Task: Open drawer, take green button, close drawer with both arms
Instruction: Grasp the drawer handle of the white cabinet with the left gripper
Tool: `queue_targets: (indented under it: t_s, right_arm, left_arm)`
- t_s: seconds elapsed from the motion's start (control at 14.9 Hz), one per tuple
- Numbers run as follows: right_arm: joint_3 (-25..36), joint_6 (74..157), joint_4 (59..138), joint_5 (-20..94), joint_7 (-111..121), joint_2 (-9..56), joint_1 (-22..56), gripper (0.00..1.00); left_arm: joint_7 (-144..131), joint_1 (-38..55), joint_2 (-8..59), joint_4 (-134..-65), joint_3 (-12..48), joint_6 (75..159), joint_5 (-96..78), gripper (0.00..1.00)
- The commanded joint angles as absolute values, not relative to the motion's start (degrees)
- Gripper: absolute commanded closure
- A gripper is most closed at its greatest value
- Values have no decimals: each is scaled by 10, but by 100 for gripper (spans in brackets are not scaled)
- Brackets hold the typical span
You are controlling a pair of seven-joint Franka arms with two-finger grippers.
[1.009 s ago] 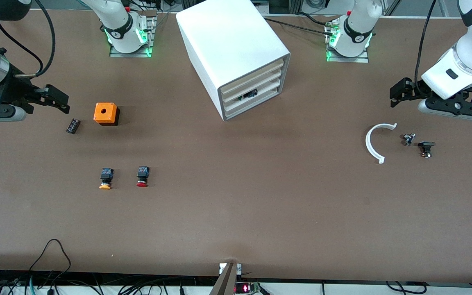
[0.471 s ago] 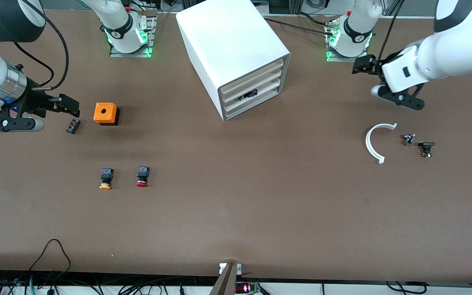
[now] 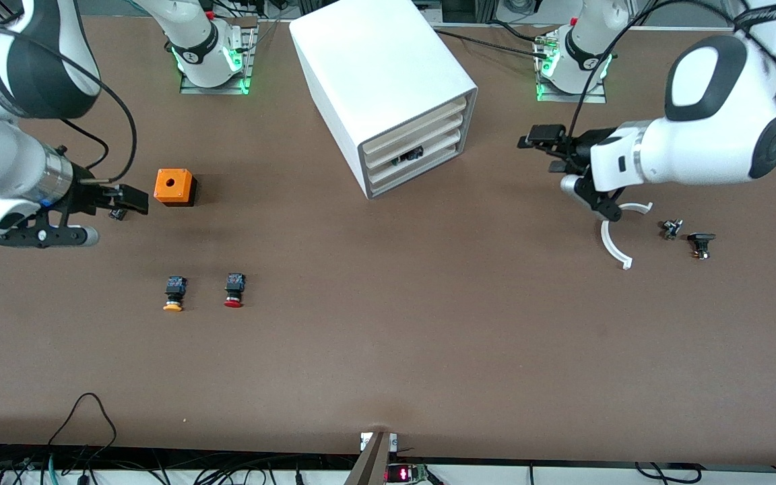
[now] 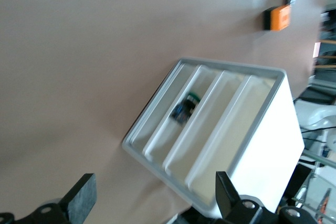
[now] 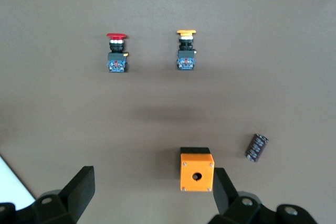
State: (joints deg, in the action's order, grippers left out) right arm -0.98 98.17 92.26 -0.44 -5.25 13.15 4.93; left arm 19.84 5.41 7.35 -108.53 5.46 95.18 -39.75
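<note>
I had the left gripper (image 3: 541,145) up over the table beside the cabinet (image 3: 388,87), toward the left arm's end, fingers (image 4: 80,199) spread wide and holding nothing, turned to face the drawer fronts so its wrist camera could look straight in. That view showed me the green-capped button (image 4: 185,108) lying in the drawer (image 4: 181,111) second from the table, all four drawers seemingly shut. In my judgement the pull had not begun. The right gripper (image 3: 122,201) hung open and empty over the small dark cylinder (image 5: 256,146) beside the orange box (image 3: 174,186), still moving. The red-capped button (image 3: 234,288) and yellow-capped button (image 3: 174,292) lay nearer the front camera, well apart from the cabinet.
</note>
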Motion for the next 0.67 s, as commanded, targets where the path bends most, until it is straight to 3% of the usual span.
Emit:
queue_targets:
  t_s: [0.0, 0.2, 0.61]
  right_arm:
    - [-9, 1012, 917, 17, -83, 161, 52, 0]
    - [-9, 1037, 916, 18, -85, 184, 53, 0]
    - [-9, 1067, 872, 14, -113, 246, 73, 0]
  left_arm:
    - [309, 59, 91, -1156, 56, 1016, -488, 1]
    - [443, 58, 165, -1172, 57, 1019, -580, 1]
    - [618, 61, 212, -1273, 60, 1020, -700, 9]
